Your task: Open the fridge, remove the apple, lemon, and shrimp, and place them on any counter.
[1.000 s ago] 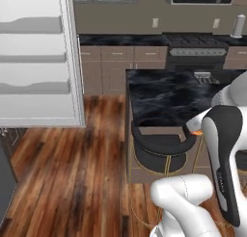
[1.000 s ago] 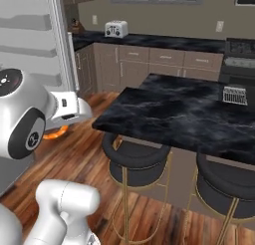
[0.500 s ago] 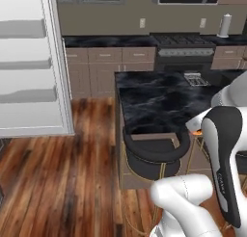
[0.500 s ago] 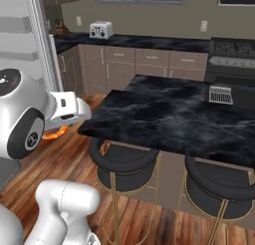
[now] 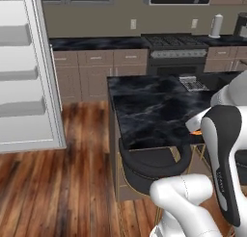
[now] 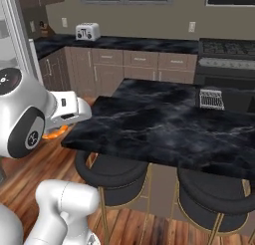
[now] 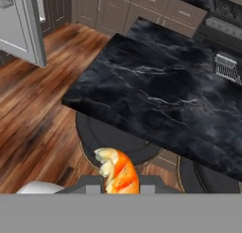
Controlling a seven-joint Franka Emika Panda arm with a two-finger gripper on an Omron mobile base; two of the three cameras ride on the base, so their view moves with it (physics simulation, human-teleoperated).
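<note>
An orange curled shrimp (image 7: 118, 173) sits between my gripper's (image 7: 118, 182) fingers, which are shut on it. The shrimp (image 6: 55, 133) hangs in the air just off the near left corner of the counter (image 6: 164, 124), a black white-veined island top. From the other side the shrimp (image 5: 197, 132) peeks out beside my arm, over the counter's (image 5: 149, 111) near edge. The fridge door (image 5: 29, 77) stands open at the left, showing white shelves, and its edge (image 7: 28, 28) is at the upper left of the hand view. The apple and lemon are out of view.
Two black round stools (image 6: 117, 174) (image 6: 214, 191) stand under the island's near side. A small wire rack (image 6: 212, 98) lies on the island's far right. Behind are brown cabinets with a toaster (image 6: 87, 31), a stove (image 5: 176, 50) and a paper roll (image 5: 217, 25). Wood floor (image 5: 62, 178) lies open on the left.
The whole picture has shifted: the base has moved, so the island now sits nearer and more central and the fridge door lies further left. The shrimp stays in the shut gripper.
</note>
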